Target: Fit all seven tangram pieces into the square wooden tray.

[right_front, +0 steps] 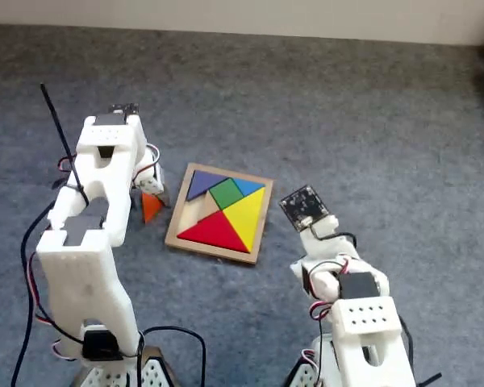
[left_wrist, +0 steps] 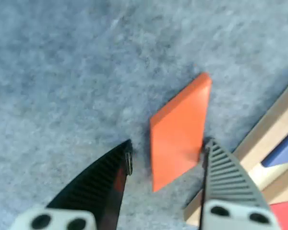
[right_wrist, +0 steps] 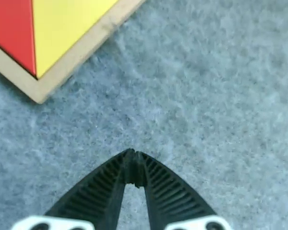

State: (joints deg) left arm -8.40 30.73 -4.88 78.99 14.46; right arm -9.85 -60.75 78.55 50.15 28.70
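An orange parallelogram piece (left_wrist: 180,132) lies on the grey carpet just left of the square wooden tray (right_front: 258,242). My left gripper (left_wrist: 168,146) is open and straddles it. One finger (left_wrist: 216,163) touches the piece's edge; the other stands a little off it. In the tray (left_wrist: 271,127) lie a red triangle (right_front: 212,230), a yellow triangle (right_front: 247,211), a green square (right_front: 224,193) and two blue triangles, with a bare wooden patch (right_front: 194,211) on its left side. My right gripper (right_wrist: 134,165) is shut and empty over carpet near a tray corner (right_wrist: 38,91).
The left arm (right_front: 89,234) stretches along the left of the tray, and the right arm (right_front: 343,290) sits at its lower right. A black cable (right_front: 60,133) rises near the left arm. Open carpet lies behind and right of the tray.
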